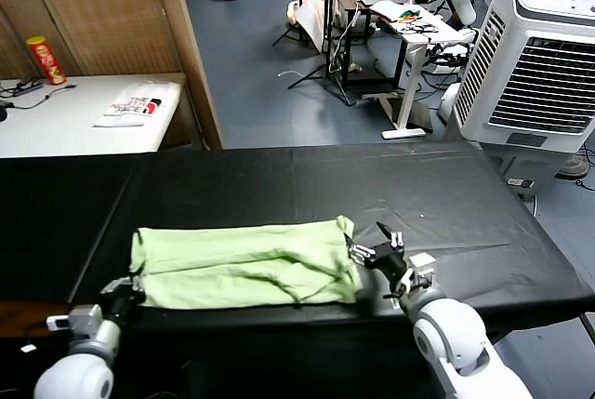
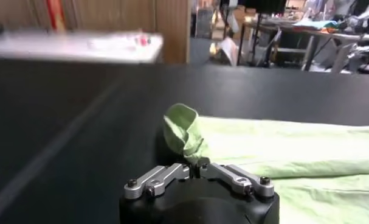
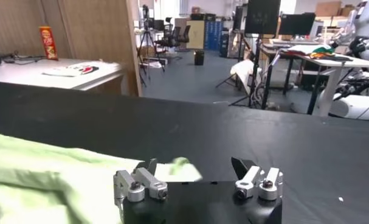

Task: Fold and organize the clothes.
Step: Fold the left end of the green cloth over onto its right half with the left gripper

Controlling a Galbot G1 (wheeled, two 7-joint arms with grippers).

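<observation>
The left gripper (image 1: pixel 128 287) is clenched on the near left corner of the shirt (image 1: pixel 246 264); in its wrist view the cloth bunches up into a small peak right at the closed fingertips. The right gripper (image 1: pixel 374 252) stands released, jaws wide, at the shirt's right end, one fingertip (image 3: pixel 149 166) just at the cloth edge and nothing pinched.

The shirt lies folded into a long band on the black table (image 1: pixel 446 204), directly ahead of both grippers and spanning the gap between them. Its long axis runs from one gripper to the other, across our front. We cannot tell which end holds the collar; neither buttons nor patch show.

Risks, as we judge them:
- Only one end is held. If the left arm lifts or pulls now, the band would drag sideways and the fold could open.
- The left pinch takes a small tuft only; soft cloth may slip out under load.
- The right jaws may close beside the edge or catch just the top layer, leaving the lower layers behind.
</observation>
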